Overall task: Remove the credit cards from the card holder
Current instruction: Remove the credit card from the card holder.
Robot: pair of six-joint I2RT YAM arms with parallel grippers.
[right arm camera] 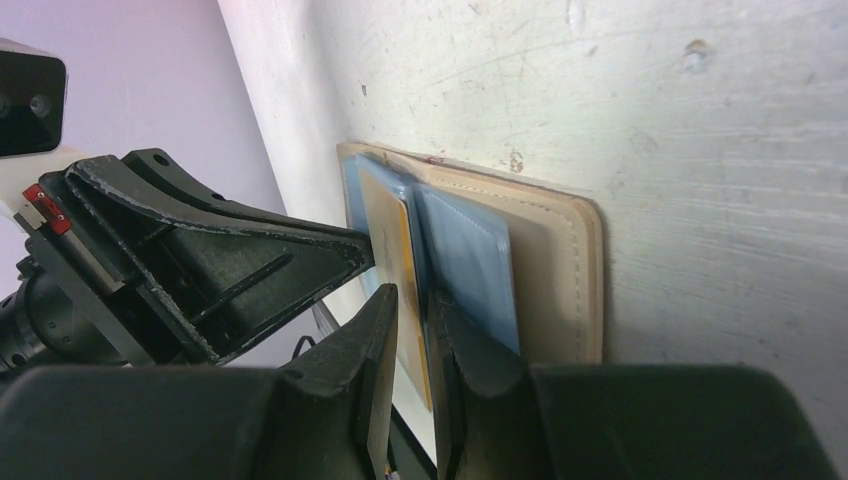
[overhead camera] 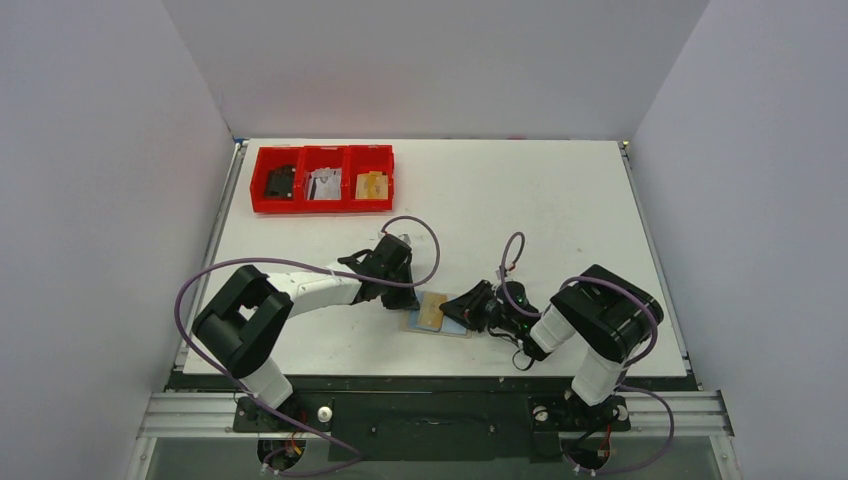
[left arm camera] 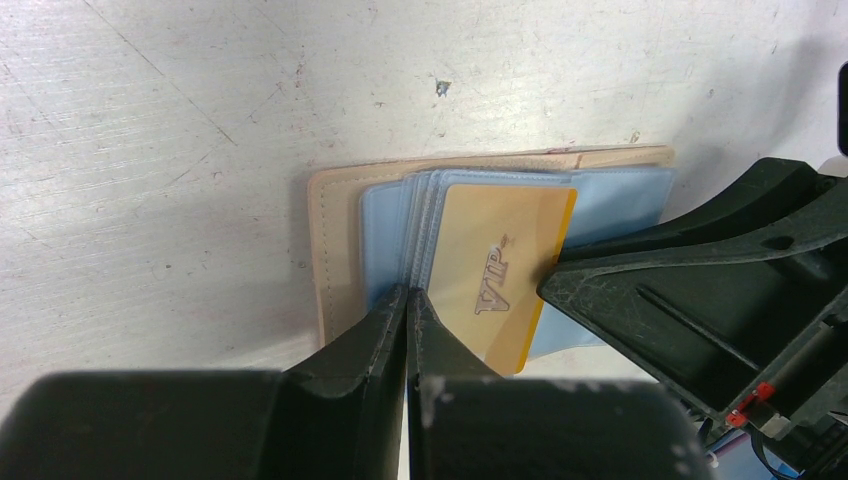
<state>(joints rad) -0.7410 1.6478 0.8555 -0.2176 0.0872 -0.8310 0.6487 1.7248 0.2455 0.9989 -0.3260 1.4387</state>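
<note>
card holder: between left pincer, right pincer | tray: behind-left

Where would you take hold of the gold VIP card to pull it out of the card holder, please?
Pinch the gold VIP card by its orange-trimmed edge, the part clear of the blue sleeves, coming in low from the right gripper's side. It lies flat on the open card holder, and the left gripper is shut at the opposite side.

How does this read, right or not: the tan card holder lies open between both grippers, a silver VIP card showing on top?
Not quite. The VIP card is golden yellow, not silver; the left wrist view shows it. The rest stands: the card holder lies open between the left gripper and right gripper.
</note>
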